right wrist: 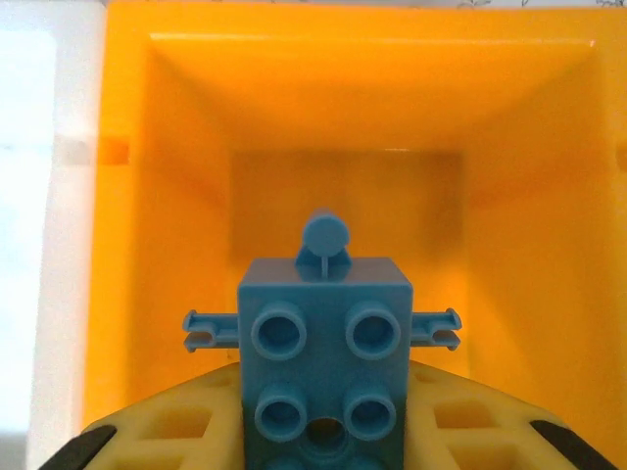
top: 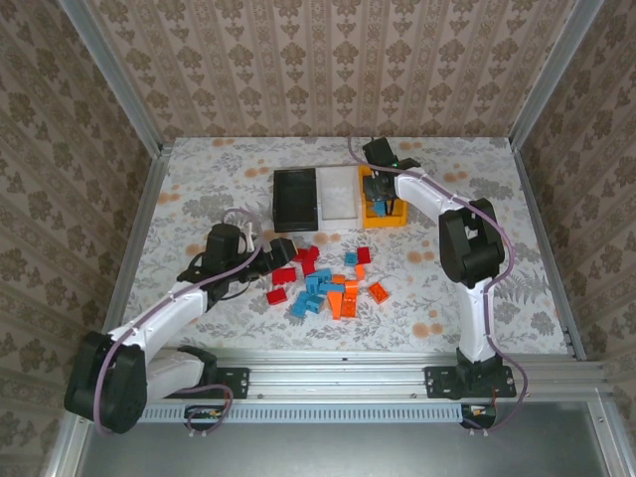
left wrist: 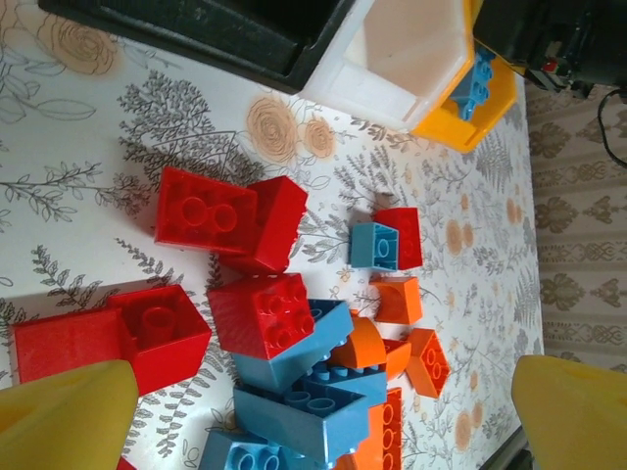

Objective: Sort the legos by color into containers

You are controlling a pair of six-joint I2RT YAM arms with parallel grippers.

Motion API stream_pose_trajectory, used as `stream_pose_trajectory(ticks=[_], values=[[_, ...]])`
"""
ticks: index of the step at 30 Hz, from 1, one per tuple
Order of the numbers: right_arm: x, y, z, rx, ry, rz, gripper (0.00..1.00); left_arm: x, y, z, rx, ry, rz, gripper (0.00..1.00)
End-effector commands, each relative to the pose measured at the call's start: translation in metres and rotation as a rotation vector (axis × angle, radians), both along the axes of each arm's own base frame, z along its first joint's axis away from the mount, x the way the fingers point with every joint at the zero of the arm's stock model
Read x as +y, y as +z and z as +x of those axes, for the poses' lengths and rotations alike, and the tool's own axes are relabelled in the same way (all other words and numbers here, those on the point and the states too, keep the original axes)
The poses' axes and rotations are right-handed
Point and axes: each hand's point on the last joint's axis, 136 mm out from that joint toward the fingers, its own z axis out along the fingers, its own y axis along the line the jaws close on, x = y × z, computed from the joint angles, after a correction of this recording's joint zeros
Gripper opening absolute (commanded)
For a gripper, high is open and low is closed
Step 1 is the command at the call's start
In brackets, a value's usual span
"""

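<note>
Where the flower-patterned desk [top: 199, 189] spreads across the top view, I see the three joined bins in a row at upper centre. The black bin [top: 295, 198] is on the left, the white bin [top: 338, 192] in the middle and the yellow-orange bin [top: 397, 218] on the right. Just below them, at the centre of the frame, the loose legos [top: 323, 283] lie in a scattered pile of red, light blue and orange, several touching or overlapping. My left fingers [left wrist: 69, 416] stand wide apart with nothing between them, one at each lower corner of the left wrist view, and red bricks lie nearest the left-hand one. My right fingers [right wrist: 157, 431] are clamped on a light blue brick [right wrist: 323, 362], its studs facing the camera, held over the open inside of the yellow-orange bin. I cannot tell whether it touches the bin's floor.
</note>
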Motion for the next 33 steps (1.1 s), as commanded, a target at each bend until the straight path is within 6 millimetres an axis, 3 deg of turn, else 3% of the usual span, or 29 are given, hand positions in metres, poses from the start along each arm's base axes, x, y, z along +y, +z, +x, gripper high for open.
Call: stream_pose_trajectory(ticks=[1, 6, 12, 15, 16, 18, 20, 23, 26, 30, 33], values=[[0.003, 0.0, 0.005, 0.02, 0.024, 0.012, 0.35, 0.001, 0.013, -0.001, -0.034, -0.009, 0.0, 1.0], [0.009, 0.004, 0.004, 0.023, 0.037, 0.044, 0.49, 0.004, 0.015, -0.005, -0.034, -0.012, 0.007, 1.0], [0.009, 0.049, -0.007, -0.064, 0.027, 0.075, 0.53, 0.01, 0.022, -0.011, -0.047, -0.005, 0.021, 1.0], [0.014, 0.082, -0.039, -0.132, 0.027, 0.054, 0.52, 0.02, 0.022, -0.015, -0.049, 0.024, 0.055, 1.0], [0.022, 0.095, -0.052, -0.177, 0.028, 0.067, 0.52, 0.026, 0.018, -0.017, -0.04, 0.042, 0.077, 1.0], [0.045, 0.101, -0.091, -0.199, 0.06, 0.099, 0.52, 0.041, 0.008, -0.021, -0.012, 0.094, 0.128, 1.0], [0.074, 0.091, -0.131, -0.194, 0.106, 0.11, 0.55, 0.055, -0.006, -0.027, 0.035, 0.144, 0.172, 1.0], [0.115, 0.058, -0.188, -0.138, 0.168, 0.144, 0.6, 0.07, -0.028, -0.038, 0.1, 0.199, 0.204, 1.0], [0.15, 0.034, -0.224, -0.094, 0.237, 0.174, 0.65, 0.075, -0.042, -0.046, 0.135, 0.216, 0.206, 1.0], [0.185, 0.017, -0.243, -0.044, 0.337, 0.134, 0.71, 0.075, -0.049, -0.051, 0.154, 0.218, 0.189, 1.0], [0.196, 0.007, -0.247, -0.023, 0.351, 0.112, 0.73, 0.073, -0.045, -0.051, 0.149, 0.213, 0.173, 1.0]])
